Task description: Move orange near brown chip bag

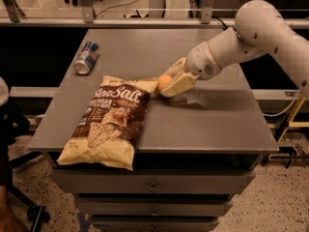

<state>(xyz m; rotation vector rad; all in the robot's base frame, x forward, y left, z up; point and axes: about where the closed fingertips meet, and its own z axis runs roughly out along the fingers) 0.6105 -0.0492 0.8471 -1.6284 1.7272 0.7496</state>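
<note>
Gripper (170, 84) releases the orange (164, 82) low over the table (207, 124), just beside the upper right corner of the brown chip bag (113, 122); the placement step appears nearly complete. The next move calls for leaving the orange on the surface, spreading the fingers wider and withdrawing without nudging the bag. Arm (251, 33) reaches in from the right edge of the camera view, forearm sloping down toward the bag.

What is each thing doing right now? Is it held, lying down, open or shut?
orange: being let go by the hand, touching or almost touching the bag's top corner.
hand: opening around the orange, low over the table.
brown chip bag: lying flat, bottom end poking over the table's front edge.
can: lying on its side, apart from the bag.
top drawer: shut.
</note>
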